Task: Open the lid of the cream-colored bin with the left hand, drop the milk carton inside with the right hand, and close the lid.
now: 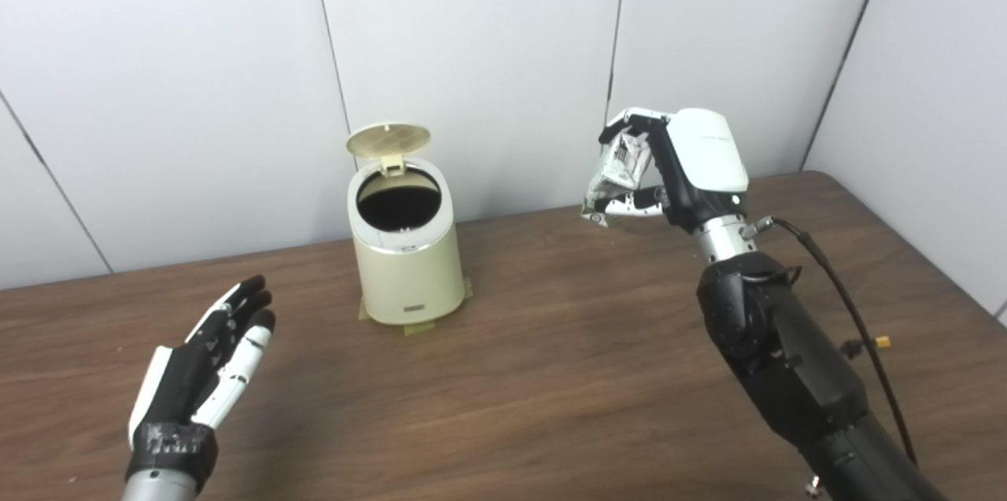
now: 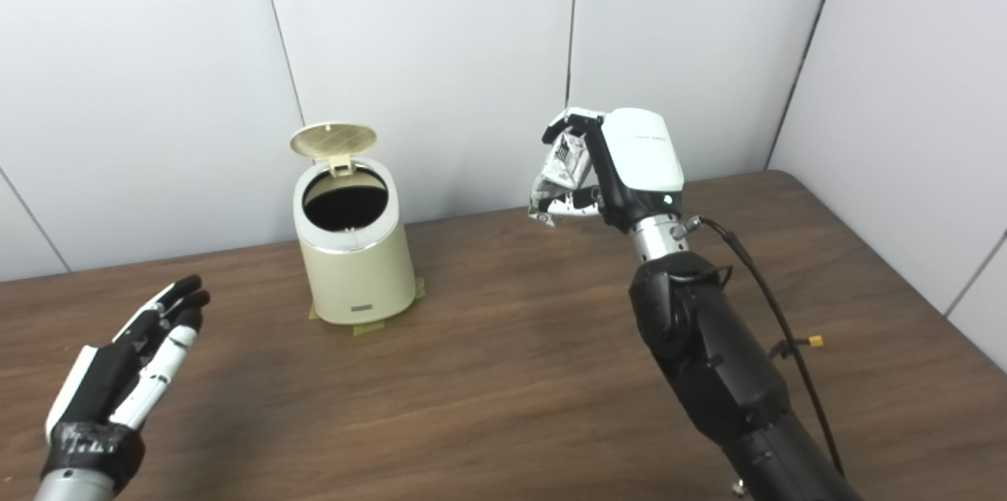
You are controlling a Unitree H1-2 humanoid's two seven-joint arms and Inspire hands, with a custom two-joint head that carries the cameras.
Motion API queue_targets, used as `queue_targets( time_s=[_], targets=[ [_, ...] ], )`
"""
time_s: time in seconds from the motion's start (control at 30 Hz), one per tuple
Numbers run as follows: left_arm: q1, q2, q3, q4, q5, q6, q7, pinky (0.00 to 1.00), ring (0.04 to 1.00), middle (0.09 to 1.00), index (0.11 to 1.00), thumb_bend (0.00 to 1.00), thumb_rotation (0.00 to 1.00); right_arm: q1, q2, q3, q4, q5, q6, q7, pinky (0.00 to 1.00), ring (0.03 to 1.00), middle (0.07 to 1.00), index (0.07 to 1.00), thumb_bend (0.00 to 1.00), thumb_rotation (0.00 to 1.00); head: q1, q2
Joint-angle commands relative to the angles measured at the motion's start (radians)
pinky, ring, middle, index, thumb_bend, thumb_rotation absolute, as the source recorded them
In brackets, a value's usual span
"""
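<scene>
Left hand (image 1: pixel 206 363) sits near-left over the desk (image 1: pixel 551 375), palm facing inward, fingers (image 1: pixel 244 312) straight and close together, holding nothing; well apart from the bin, which reads as parked out of the drop path. Centre, toward the far edge: cream-colored bin (image 1: pixel 405 249) stands upright on the desk with yellowish tape tabs (image 1: pixel 417 326) showing at its base, presumably there to stop it sliding when the lid gets pushed. Lid (image 1: pixel 389 139) is tipped back on its rear hinge, standing nearly upright, so the dark mouth is fully exposed; the opening step looks done. Right of that, right hand (image 1: pixel 676 167) is raised clear of the desk, back of hand toward camera, fingers curled around the crumpled milk carton (image 1: pixel 617 171), which pokes out on the hand's left side, facing the bin. Carton is at roughly lid height but well right of the mouth, so not yet over it. My read: next is carrying it left over the opening, then release. Risk: clipping the upright lid.
</scene>
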Motion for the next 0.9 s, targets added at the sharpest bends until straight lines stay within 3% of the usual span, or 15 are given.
queue_targets(
  time_s=[0.0,0.23,0.43,0.77,0.87],
  targets=[
    [-0.018,-0.007,-0.003,-0.015,0.011,-0.039,0.019,0.98,0.931,0.891,0.89,0.42,0.55,-0.095,-0.003,0.002,-0.029,-0.01,-0.09,-0.06,0.28,0.402,0.527,0.548,0.49,0.0,0.017,-0.001],
    [-0.005,-0.022,-0.02,-0.002,0.021,-0.068,0.035,0.89,0.893,0.876,0.877,0.43,0.5,-0.169,0.119,0.03,-0.044,-0.045,-0.118,-0.077,0.29,0.39,0.511,0.548,0.49,0.0,0.067,-0.001],
    [0.009,-0.04,-0.028,-0.004,0.032,-0.069,0.042,0.94,0.904,0.886,0.881,0.45,0.51,-0.252,0.224,0.058,0.016,-0.057,-0.118,-0.082,0.29,0.393,0.515,0.545,0.49,0.0,0.094,-0.005],
    [0.015,-0.037,-0.055,-0.003,0.11,-0.081,0.063,0.9,0.9,0.875,0.853,0.5,0.35,-0.341,0.3,0.075,0.168,-0.046,-0.167,-0.145,0.36,0.384,0.498,0.552,0.49,0.0,0.121,-0.006],
    [0.015,-0.043,-0.059,-0.003,0.116,-0.083,0.067,0.9,0.897,0.87,0.849,0.5,0.34,-0.357,0.314,0.089,0.208,-0.049,-0.173,-0.159,0.31,0.393,0.511,0.553,0.49,0.0,0.134,-0.006]
  ],
)
